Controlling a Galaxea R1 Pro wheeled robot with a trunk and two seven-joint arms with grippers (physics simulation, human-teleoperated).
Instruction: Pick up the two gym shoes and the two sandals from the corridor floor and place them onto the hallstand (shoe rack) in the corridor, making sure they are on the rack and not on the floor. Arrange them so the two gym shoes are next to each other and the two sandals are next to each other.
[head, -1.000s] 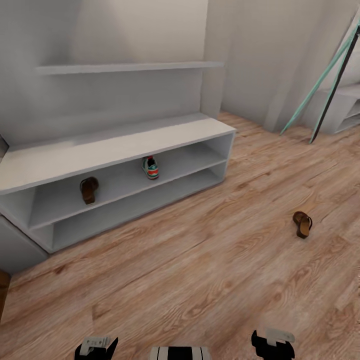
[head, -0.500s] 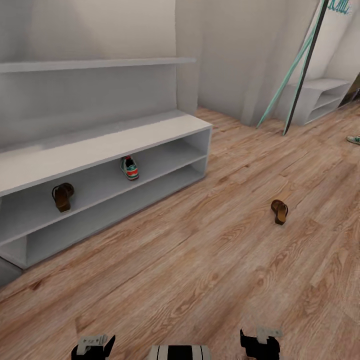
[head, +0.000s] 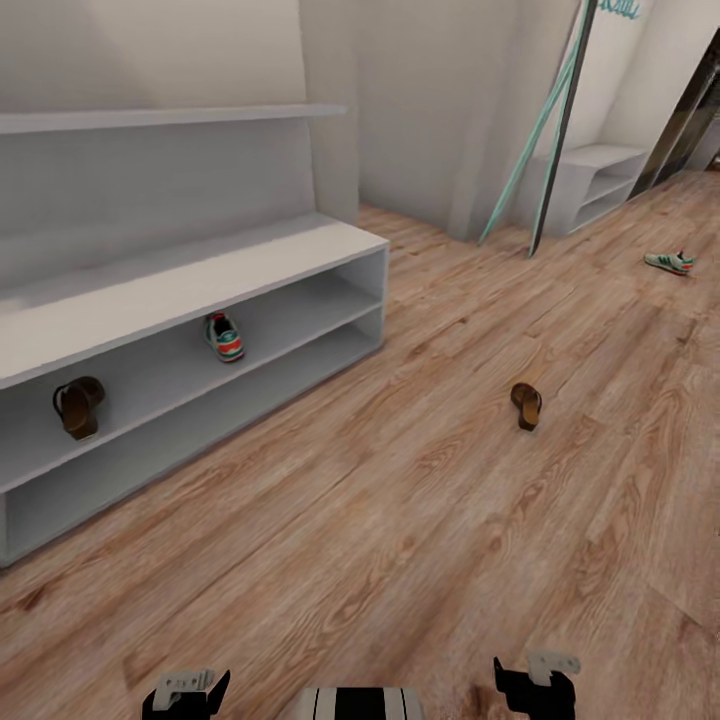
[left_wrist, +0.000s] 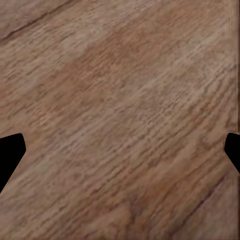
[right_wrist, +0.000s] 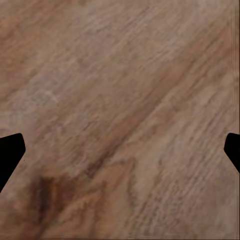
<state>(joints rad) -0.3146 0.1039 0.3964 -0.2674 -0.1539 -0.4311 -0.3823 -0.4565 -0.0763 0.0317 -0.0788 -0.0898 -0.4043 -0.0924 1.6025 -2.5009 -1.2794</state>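
Head view: rack (head: 250, 262) holds sandal (head: 77, 406) and shoe (head: 224, 336); loose sandal (head: 526, 404) sits mid-floor (head: 400, 520). My wrist views: both grippers (left_wrist: 120, 150) (right_wrist: 120, 150) spread wide over bare planks.

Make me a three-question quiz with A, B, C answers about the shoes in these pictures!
1. Where is the white sneaker with green stripes and a green-and-orange heel that is nearest the robot?
A. on the floor
B. on the rack's upper shelf
C. on top of the rack

2. How many dark brown leather sandals can you see?
A. one
B. two
C. four

3. What is the left pincer doing?
A. open, holding nothing
B. squeezing a sandal
C. squeezing a sneaker

Answers: 1 B, it sits inside the pale grey two-level shoe rack. 2 B, one sandal on the shelf, one on the wood-plank floor. 3 A, its tips stand far apart over bare floor.
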